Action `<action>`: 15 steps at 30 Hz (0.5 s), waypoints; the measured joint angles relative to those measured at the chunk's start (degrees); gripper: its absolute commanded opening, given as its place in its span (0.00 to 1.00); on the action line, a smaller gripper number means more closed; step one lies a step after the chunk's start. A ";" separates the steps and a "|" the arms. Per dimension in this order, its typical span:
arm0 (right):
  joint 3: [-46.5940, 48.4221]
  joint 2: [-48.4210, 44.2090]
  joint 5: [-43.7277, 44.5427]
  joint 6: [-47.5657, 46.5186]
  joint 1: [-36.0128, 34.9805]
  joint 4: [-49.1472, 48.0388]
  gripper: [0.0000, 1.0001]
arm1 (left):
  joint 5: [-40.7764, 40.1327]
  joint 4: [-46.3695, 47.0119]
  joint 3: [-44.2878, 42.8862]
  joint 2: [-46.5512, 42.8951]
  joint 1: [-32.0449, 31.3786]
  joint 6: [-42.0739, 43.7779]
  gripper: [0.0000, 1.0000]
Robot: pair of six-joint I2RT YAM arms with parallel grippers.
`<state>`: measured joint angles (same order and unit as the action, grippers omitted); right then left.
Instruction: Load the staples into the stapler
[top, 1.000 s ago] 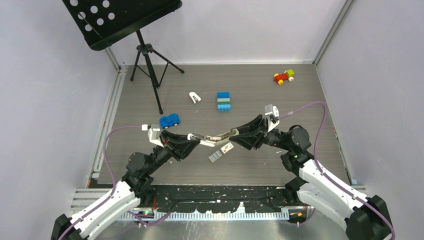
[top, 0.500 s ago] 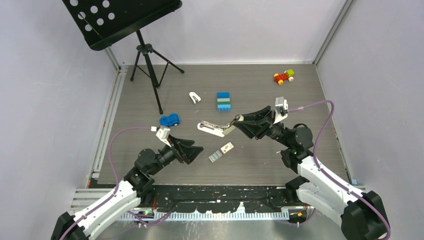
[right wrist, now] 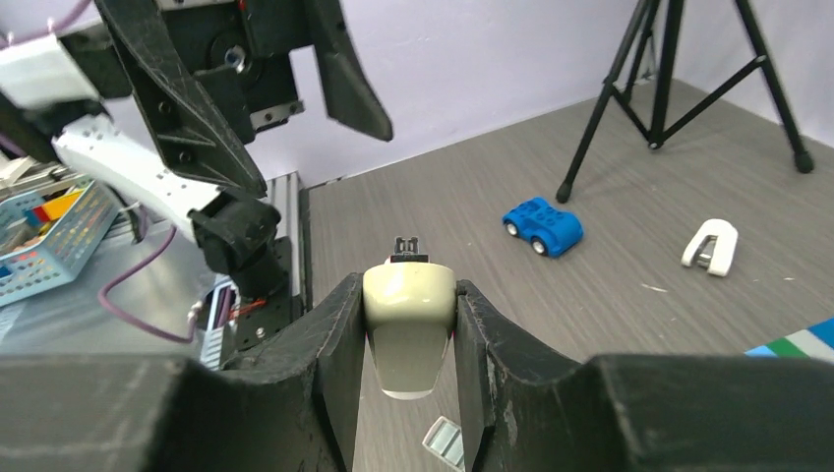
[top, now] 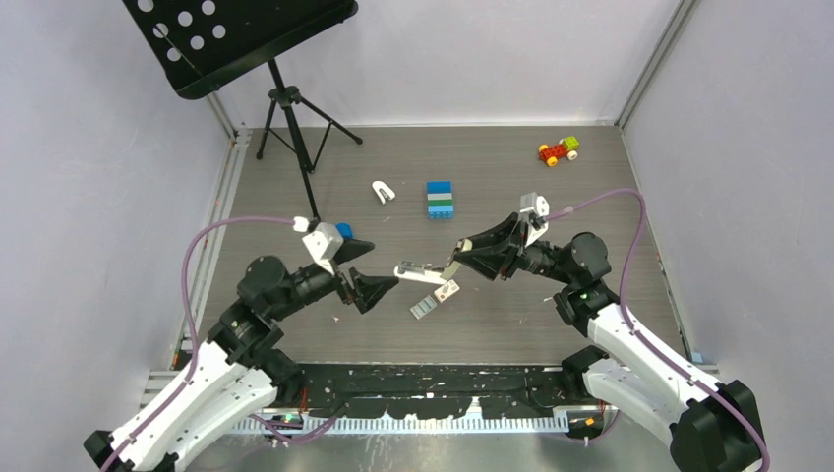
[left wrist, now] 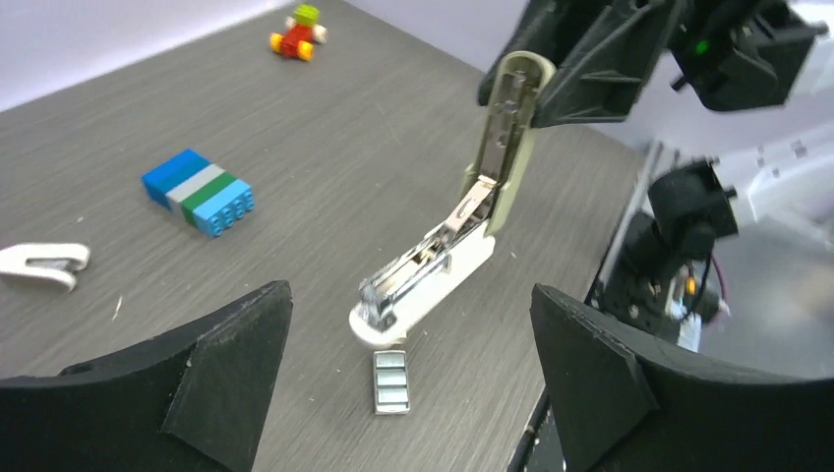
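Right end effector (right wrist: pixel 409 334) pinches the stapler (left wrist: pixel 433 275) by its beige top, holding it hinged open with the channel exposed and the base nose in the air. Left end effector (left wrist: pixel 408 369) is spread and empty, pointing sideways at the stapler's nose.

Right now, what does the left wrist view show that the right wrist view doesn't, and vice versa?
Left wrist only: the stapler hinged open with its channel exposed, the staples lying flat below it, and a red-yellow toy vehicle. Right wrist only: the blue toy car, the tripod legs and a blue basket off the table's edge; a grey scrap under the stapler may be the staples. Both: the open left gripper, the right gripper clamped on the stapler's beige top, and the white clip piece.
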<state>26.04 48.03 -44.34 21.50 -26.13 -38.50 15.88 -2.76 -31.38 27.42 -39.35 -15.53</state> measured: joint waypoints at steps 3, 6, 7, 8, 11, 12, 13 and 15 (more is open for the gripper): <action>0.00 1.27 -3.10 0.22 0.00 -0.72 0.00 | 6.73 -3.17 -6.69 8.59 0.00 6.27 1.00; 0.00 2.71 -5.90 1.40 0.00 -2.75 0.00 | 13.05 -5.46 -11.63 15.93 0.00 11.28 1.00; 0.00 2.99 -6.67 1.79 0.00 -3.43 0.00 | 14.82 -6.14 -12.94 18.53 -0.02 12.55 1.00; 0.00 3.10 -7.30 2.21 0.00 -3.89 0.00 | 16.37 -6.75 -13.90 20.79 -0.11 13.90 1.00; 0.00 3.10 -8.81 2.78 0.00 -5.22 0.00 | 19.19 -8.37 -15.08 24.63 -0.81 16.90 1.00; 0.00 3.10 -9.25 2.86 0.00 -5.57 0.00 | 19.89 -8.96 -15.39 25.66 -1.27 18.12 1.00; 0.00 3.10 -9.66 2.91 0.00 -5.79 0.00 | 20.44 -9.22 -15.67 26.51 -1.88 19.17 0.99; 0.00 3.10 -10.43 2.99 0.00 -6.19 0.00 | 21.51 -9.79 -16.39 28.35 -3.23 21.07 0.97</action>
<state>26.04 51.13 -54.76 24.49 -26.13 -44.69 37.39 -12.56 -47.77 55.77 -42.59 5.54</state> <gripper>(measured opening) 0.390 0.994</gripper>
